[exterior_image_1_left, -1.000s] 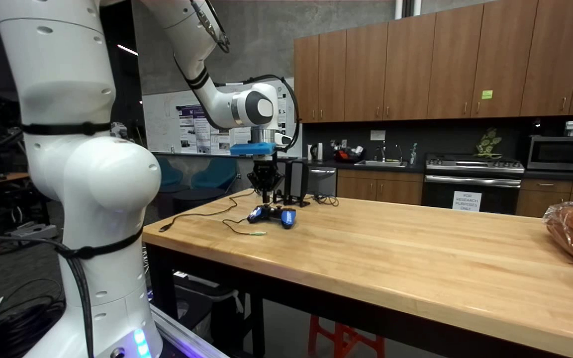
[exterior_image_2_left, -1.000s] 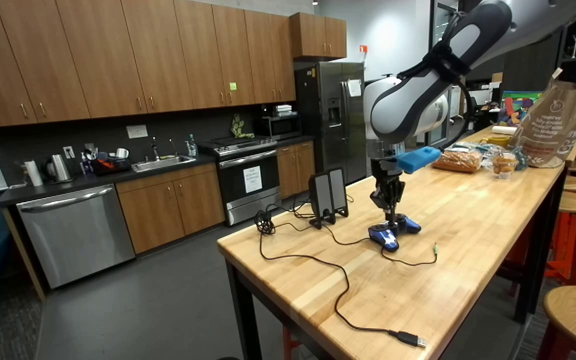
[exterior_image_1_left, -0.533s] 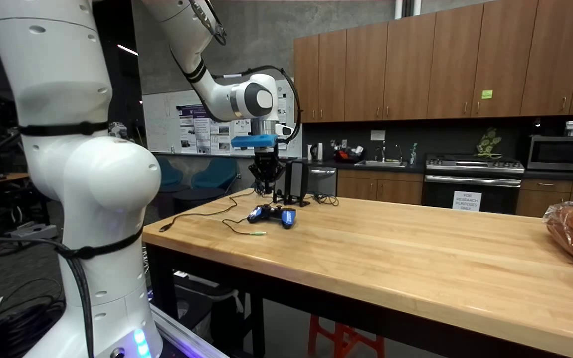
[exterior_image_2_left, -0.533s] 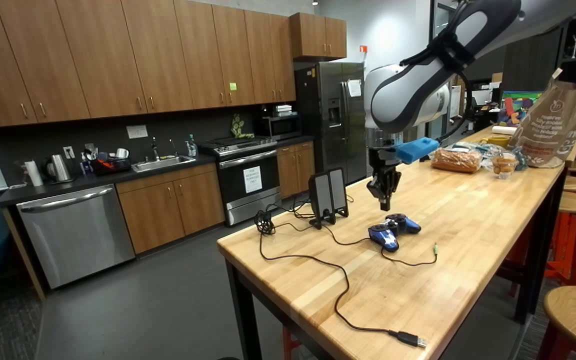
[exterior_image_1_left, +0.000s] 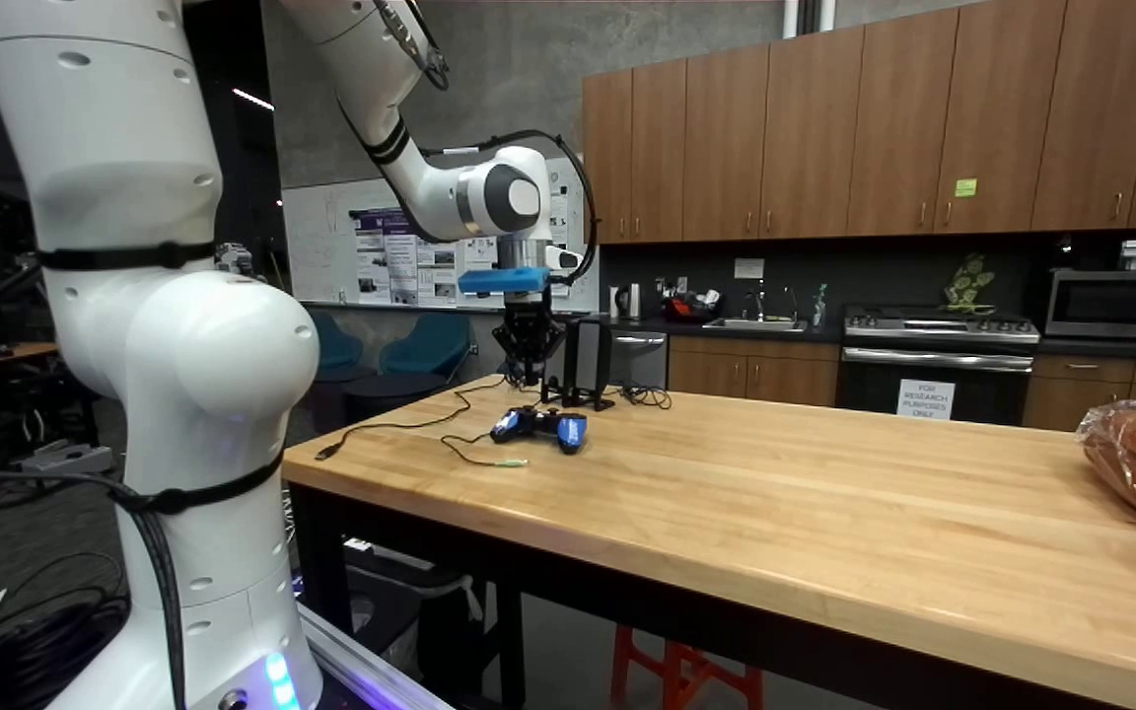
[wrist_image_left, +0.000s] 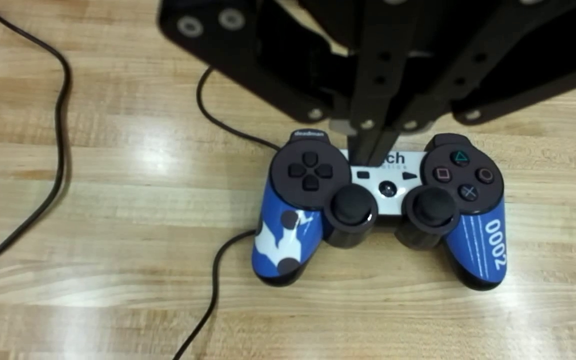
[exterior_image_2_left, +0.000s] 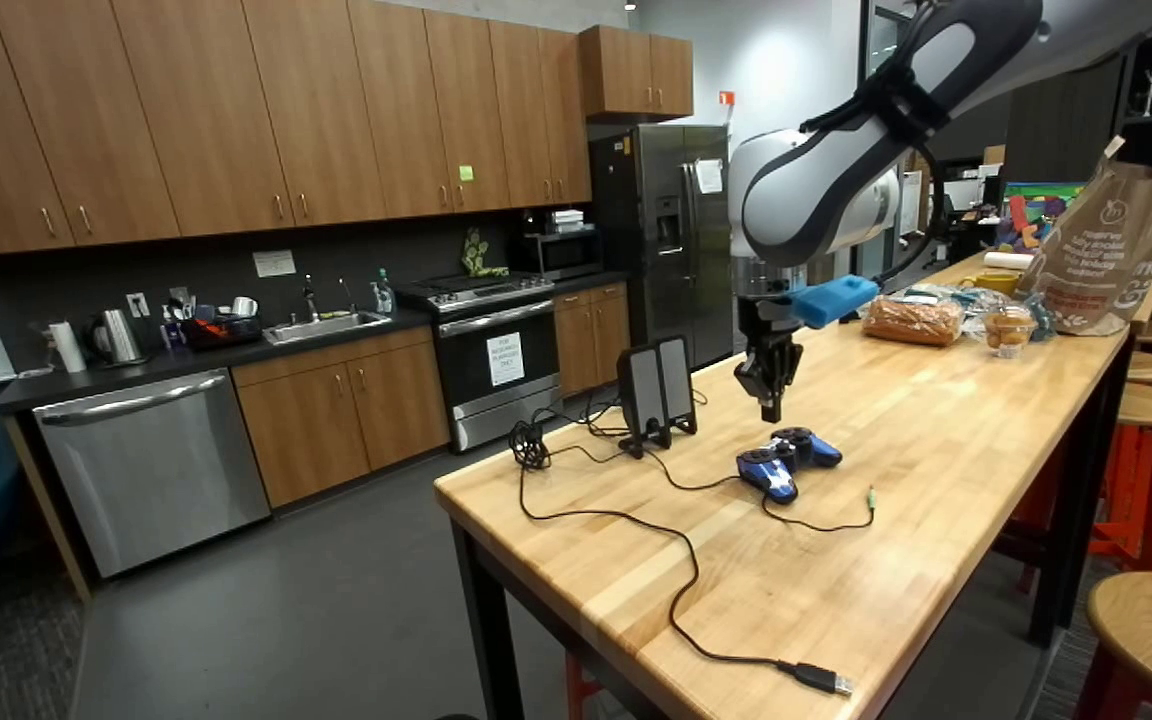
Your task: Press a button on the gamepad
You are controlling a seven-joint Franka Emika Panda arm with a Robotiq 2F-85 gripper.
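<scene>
Presently, one pair of jaws hangs pressed together, gripping nothing, just above one gamepad [wrist_image_left: 389, 201] on the counter [exterior_image_2_left: 936, 430]; wrist view alone resolves four symbol buttons [wrist_image_left: 468, 192]; in an exterior view, two upright speakers [exterior_image_2_left: 647, 395] nearby.

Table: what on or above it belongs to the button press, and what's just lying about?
Part of the job:
gamepad
gripper, closed, above it

Just lying about:
two speakers
USB plug
green-tipped plug
wrapped bread
paper bag
</scene>
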